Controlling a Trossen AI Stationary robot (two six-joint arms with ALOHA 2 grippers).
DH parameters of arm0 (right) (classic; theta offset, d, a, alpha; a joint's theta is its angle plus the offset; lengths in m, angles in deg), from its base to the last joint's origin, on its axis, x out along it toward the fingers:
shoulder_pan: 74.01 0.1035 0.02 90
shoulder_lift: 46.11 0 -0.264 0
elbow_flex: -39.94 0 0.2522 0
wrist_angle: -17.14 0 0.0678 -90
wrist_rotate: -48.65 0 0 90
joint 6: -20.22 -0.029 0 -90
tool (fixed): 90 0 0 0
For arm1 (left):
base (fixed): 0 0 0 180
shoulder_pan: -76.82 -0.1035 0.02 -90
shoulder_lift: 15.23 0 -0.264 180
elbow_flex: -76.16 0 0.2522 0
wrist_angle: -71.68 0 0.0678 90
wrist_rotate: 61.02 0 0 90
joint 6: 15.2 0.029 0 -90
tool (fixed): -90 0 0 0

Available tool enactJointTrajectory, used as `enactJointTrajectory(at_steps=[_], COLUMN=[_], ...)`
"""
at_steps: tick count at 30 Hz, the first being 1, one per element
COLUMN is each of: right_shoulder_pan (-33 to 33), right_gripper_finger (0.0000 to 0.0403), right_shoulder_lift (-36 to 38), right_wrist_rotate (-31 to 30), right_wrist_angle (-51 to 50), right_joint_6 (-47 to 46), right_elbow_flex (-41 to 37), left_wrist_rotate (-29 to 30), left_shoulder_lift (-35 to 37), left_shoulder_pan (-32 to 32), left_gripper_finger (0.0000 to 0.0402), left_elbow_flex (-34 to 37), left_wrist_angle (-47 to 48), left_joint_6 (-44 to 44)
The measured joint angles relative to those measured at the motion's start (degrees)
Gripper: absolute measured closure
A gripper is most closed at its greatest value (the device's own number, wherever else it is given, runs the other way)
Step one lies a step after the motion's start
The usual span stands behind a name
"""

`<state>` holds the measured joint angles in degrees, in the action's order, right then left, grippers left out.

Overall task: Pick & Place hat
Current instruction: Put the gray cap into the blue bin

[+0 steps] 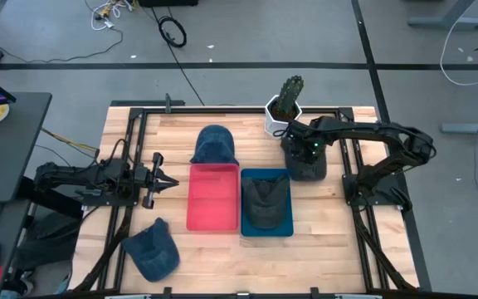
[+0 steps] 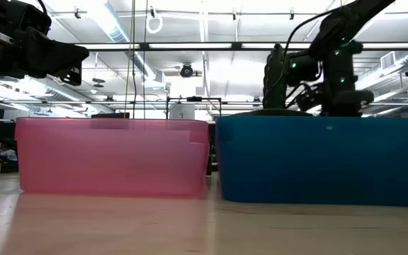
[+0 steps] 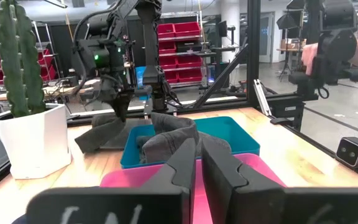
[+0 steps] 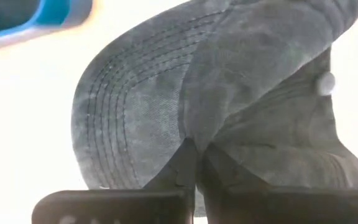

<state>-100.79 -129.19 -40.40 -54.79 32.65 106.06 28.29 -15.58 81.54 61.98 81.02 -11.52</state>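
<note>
My right gripper (image 1: 304,154) is shut on a dark grey cap (image 1: 307,169) just past the blue bin's (image 1: 266,234) far right corner, next to the cactus pot (image 1: 282,112). The left wrist view shows that cap (image 3: 103,132) drooping below the right gripper (image 3: 115,102). A second grey cap (image 1: 265,199) lies inside the blue bin. One blue cap (image 1: 214,145) lies on the table beyond the red bin (image 1: 214,218). Another blue cap (image 1: 152,249) lies near the table's near left. My left gripper (image 1: 171,178) is shut and hovers left of the red bin. My right gripper pinches the grey cap's crown cloth (image 4: 194,138) between its two fingers, right beside the stitched brim (image 4: 120,118). It comes from above, pointing down. The cap hangs slack below the fingers; whether its lower edge (image 3: 86,144) touches the table cannot be told.
The white pot with the tall cactus (image 3: 18,68) stands close behind the right gripper. The red bin (image 2: 112,156) and blue bin (image 2: 324,159) sit side by side mid-table. Black frame rails run along the table's edges. Bare wood shows at the near right.
</note>
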Motion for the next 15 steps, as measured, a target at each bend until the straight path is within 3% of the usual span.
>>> enactJointTrajectory(at_steps=[8, 15], right_shoulder_pan=[1.86, 10.69], right_gripper_finger=[0.0399, 0.0401], right_shoulder_lift=[10.92, 16.83], right_wrist_rotate=[-0.24, -0.13], right_wrist_angle=[-8.3, -13.87], right_joint_6=[-13.9, -25.54], right_elbow_flex=[0.7, 8.45], left_wrist_rotate=[0.02, 0.0], left_shoulder_lift=[-0.01, 0.01], left_shoulder_pan=[0.0, 0.0], left_gripper_finger=[0.0371, 0.0371], left_elbow_flex=[0.01, -0.01], left_wrist_angle=[0.0, 0.0], left_joint_6=[0.0, -0.02])
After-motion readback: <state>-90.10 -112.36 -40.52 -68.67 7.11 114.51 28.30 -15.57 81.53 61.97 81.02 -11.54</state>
